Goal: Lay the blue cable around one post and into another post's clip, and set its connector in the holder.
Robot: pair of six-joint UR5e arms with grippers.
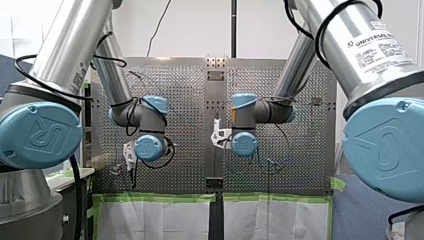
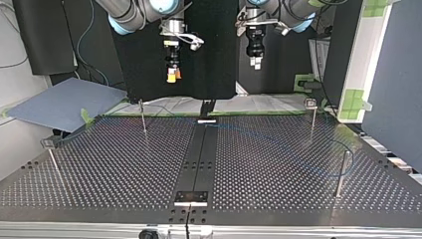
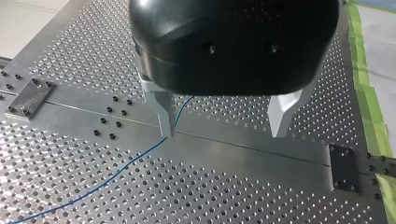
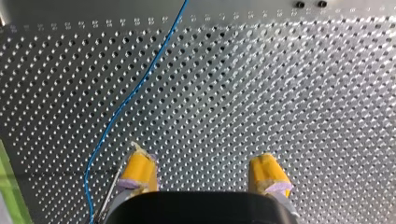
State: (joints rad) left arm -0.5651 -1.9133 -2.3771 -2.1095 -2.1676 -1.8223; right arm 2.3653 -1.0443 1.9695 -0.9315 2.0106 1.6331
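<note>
The left end effector [image 3: 223, 135] and right end effector [image 4: 204, 173] hang well above the tabletop [image 2: 124, 169], fingers wide apart, holding nothing. The cable [image 4: 134, 91] lies flat on the tabletop. In the top view it runs from the centre strip [image 2: 199, 154] to a post [image 2: 341, 172] near the right edge.
</note>
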